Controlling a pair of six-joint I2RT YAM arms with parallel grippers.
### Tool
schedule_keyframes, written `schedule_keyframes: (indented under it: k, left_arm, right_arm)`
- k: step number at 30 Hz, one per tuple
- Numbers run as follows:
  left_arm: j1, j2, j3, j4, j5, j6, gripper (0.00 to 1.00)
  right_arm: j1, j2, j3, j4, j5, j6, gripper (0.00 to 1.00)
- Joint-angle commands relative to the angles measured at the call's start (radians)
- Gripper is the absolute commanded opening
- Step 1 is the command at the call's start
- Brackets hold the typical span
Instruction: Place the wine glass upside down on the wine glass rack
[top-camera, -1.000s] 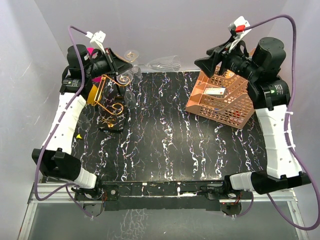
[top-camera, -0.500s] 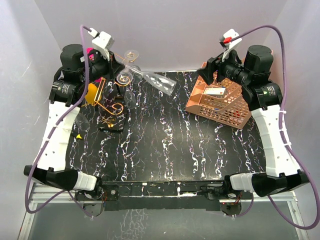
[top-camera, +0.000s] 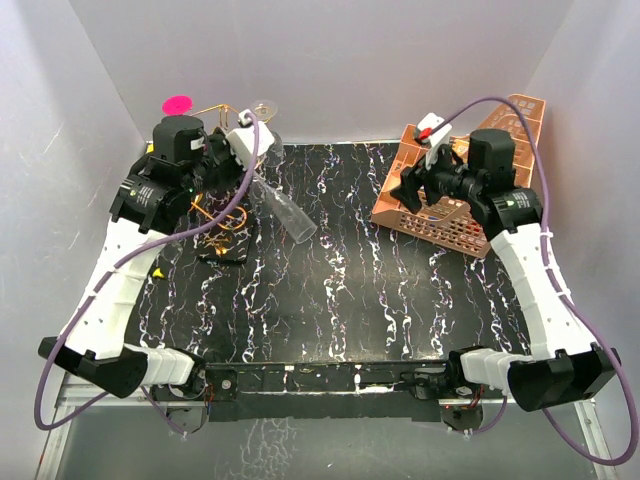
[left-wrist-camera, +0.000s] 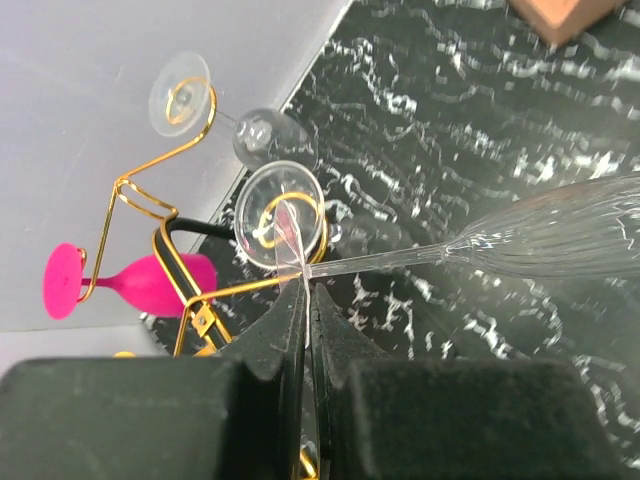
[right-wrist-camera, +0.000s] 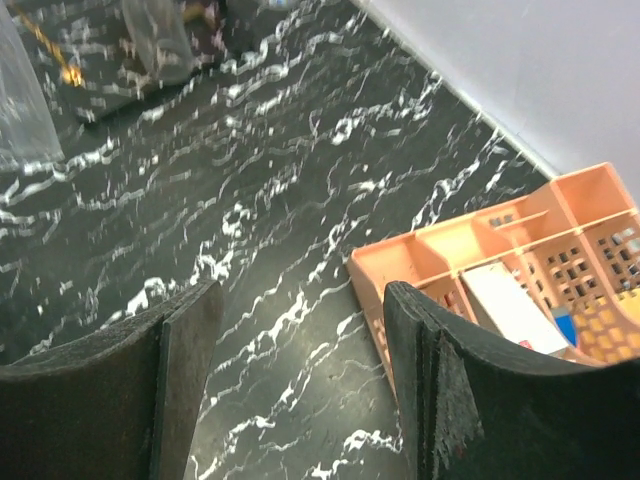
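Black marbled desk: an orange tray holds a white label too small to read. Beside the gold wine glass rack, the left end effector pinches the tilted wine glass by its base; the right end effector gapes, empty.

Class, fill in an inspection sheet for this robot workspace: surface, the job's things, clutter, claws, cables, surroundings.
Surface: black marbled table, no spills seen.
Job's things: clear wine glass held by its base; gold wire wine glass rack already carries a pink glass and another clear glass.
Clutter: orange tray at right rear, small items inside.
Claws: left claw shut on the glass's base; right claw open, empty.
Cables: purple cables loop along both arms.
Surroundings: plain white walls.
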Motion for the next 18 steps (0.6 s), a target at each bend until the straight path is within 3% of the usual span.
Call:
schedule_keyframes:
  k: [1, 7, 12, 18]
  left_arm:
    - [-0.014, -0.056, -0.017, -0.075, -0.066, 0.213, 0.00]
    - [-0.015, -0.046, 0.006, -0.090, -0.105, 0.275, 0.00]
    - [-0.014, -0.034, -0.008, -0.132, -0.119, 0.333, 0.00]
    - [-0.014, -0.027, -0.020, -0.154, -0.159, 0.355, 0.00]
  right_arm:
    - [-0.007, -0.023, -0.094, 0.068, -0.030, -0.091, 0.71]
    - [-0.008, -0.041, -0.194, 0.074, -0.190, -0.167, 0.77]
    - [-0.008, -0.070, -0.301, 0.129, -0.235, -0.213, 0.80]
    - [-0.010, -0.095, -0.381, 0.184, -0.281, -0.201, 0.94]
